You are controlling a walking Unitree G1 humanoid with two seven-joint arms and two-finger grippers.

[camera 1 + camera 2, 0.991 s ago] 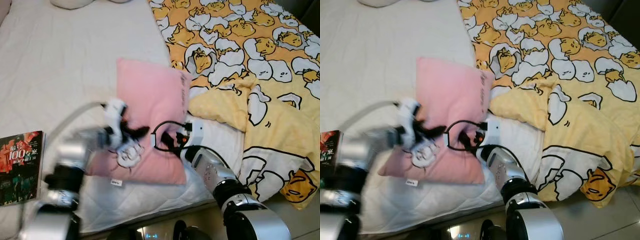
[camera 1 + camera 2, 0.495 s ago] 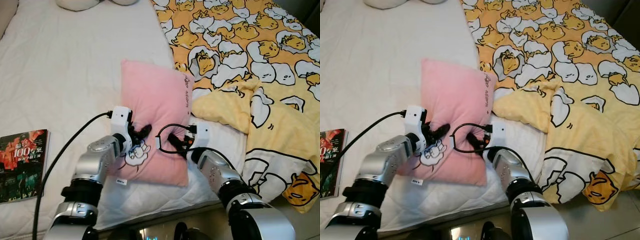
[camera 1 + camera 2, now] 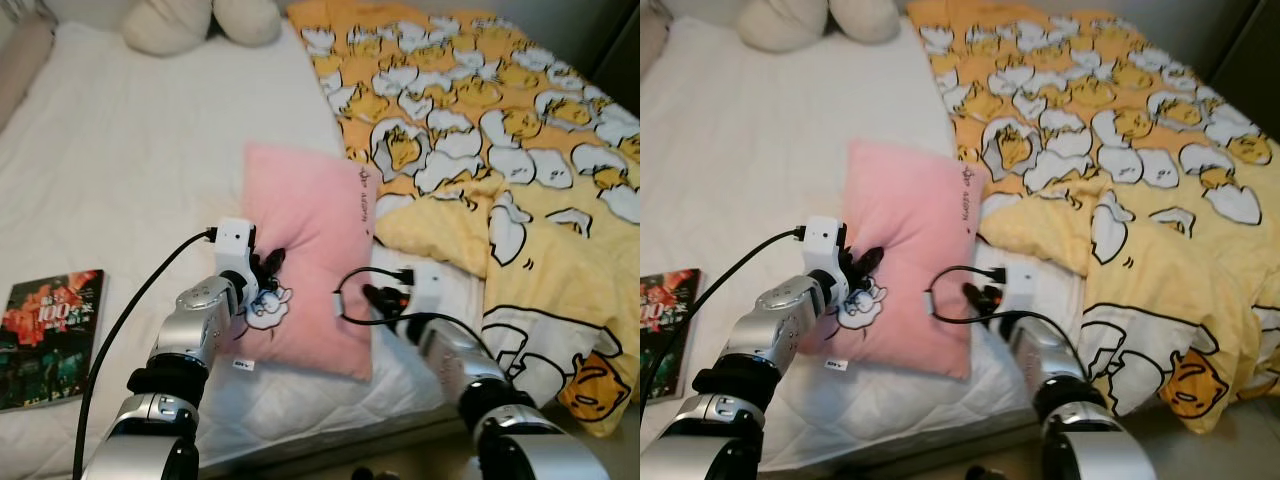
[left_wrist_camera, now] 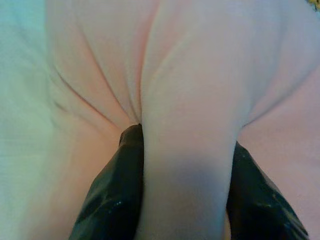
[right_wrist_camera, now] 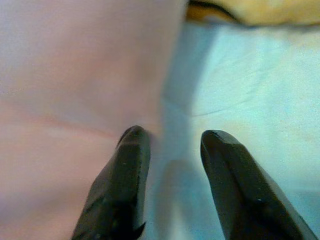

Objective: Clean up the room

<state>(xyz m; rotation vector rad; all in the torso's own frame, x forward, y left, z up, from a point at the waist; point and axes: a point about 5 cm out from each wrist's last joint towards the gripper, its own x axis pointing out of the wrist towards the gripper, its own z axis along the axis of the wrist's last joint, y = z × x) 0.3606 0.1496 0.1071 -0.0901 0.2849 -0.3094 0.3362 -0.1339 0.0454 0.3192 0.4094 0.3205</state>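
A pink pillow with a small cartoon print lies on the white bed sheet. My left gripper presses into its near left part, shut on a pinched fold of pink fabric that stands between the black fingers. My right gripper rests at the pillow's near right edge, open. In the right wrist view one finger lies along the pillow's edge, and white sheet shows in the gap.
A yellow duvet with egg cartoons covers the bed's right half, bunched next to the pillow. A book lies on the sheet at the near left. White plush cushions sit at the bed's head. The bed's edge runs below my arms.
My left arm shifted a little, its gripper shut on a fold of the pillow. My right gripper drew back off the pillow to its right edge. The camera has tilted up.
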